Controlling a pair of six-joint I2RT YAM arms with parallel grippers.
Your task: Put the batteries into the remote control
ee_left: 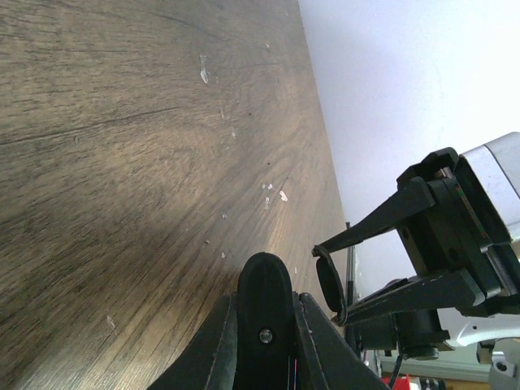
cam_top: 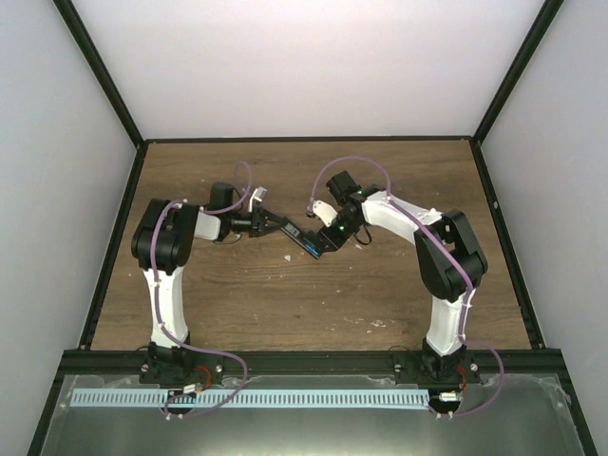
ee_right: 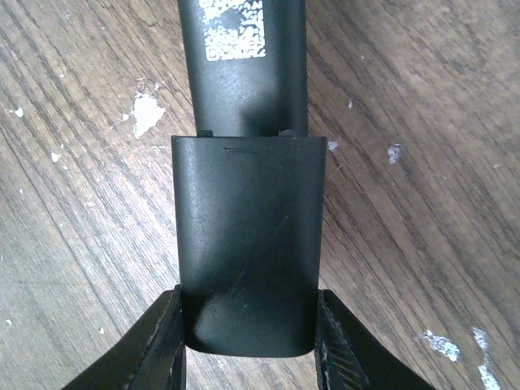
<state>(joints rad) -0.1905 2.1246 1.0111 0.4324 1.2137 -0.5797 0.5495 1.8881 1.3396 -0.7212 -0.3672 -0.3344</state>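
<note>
The black remote control lies slanted at the table's middle, held between both grippers. My left gripper is shut on its far-left end, whose rounded end shows between the fingers. My right gripper is shut on the small black cover piece. The cover butts against the remote's back, which carries a white code label. A small blue patch shows on the remote from above. No battery is clearly visible in the wrist views.
The brown wooden table has white specks under the remote. Black frame rails run along its sides. My right gripper stands close beside the left gripper in the left wrist view.
</note>
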